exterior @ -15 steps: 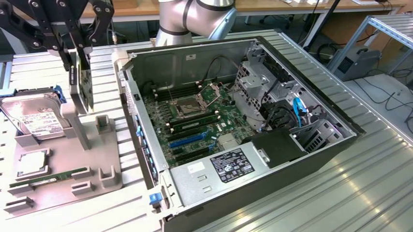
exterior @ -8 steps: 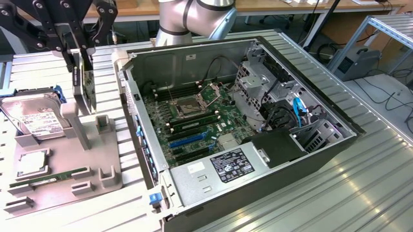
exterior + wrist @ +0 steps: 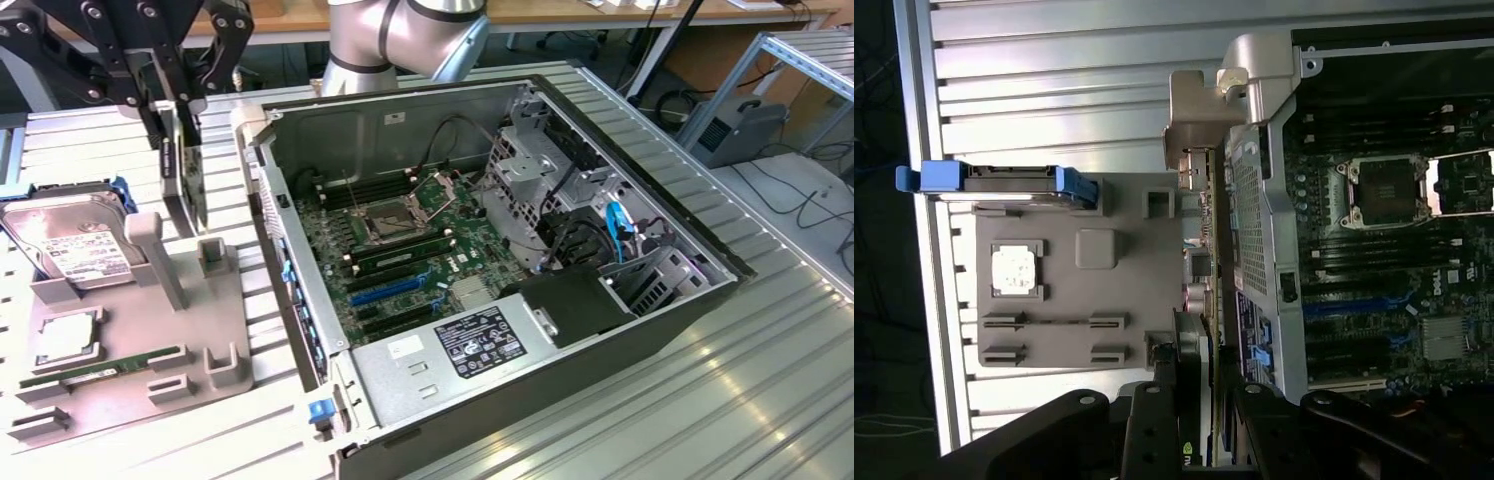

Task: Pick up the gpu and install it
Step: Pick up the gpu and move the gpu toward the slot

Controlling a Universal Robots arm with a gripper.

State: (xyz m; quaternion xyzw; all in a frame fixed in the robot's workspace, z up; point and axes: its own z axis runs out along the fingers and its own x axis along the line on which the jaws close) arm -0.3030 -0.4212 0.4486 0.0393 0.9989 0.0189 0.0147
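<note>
The gpu (image 3: pixel 183 180) hangs upright as a thin dark card with my gripper (image 3: pixel 174 95) shut on its top edge. It is lifted above the grey holder (image 3: pixel 214 360), between the holder's posts and the open computer case (image 3: pixel 667 300). In the wrist view the gpu (image 3: pixel 1206 260) appears edge-on, its silver bracket (image 3: pixel 1199 110) at the far end, just outside the case's rear wall (image 3: pixel 1259 220). The gripper (image 3: pixel 1204 410) clamps the card from both sides. The motherboard (image 3: pixel 400 250) lies flat inside the case, with blue expansion slots (image 3: pixel 387 290) near the case's rear wall.
The holder also carries a silver hard drive (image 3: pixel 74 250) with blue rails, a CPU (image 3: pixel 64 338) and a green RAM stick (image 3: pixel 107 365). Drive cages and cables (image 3: pixel 587 210) fill the case's far side, a silver power supply (image 3: pixel 474 345) its front. The ribbed metal table (image 3: pixel 747 400) surrounds everything.
</note>
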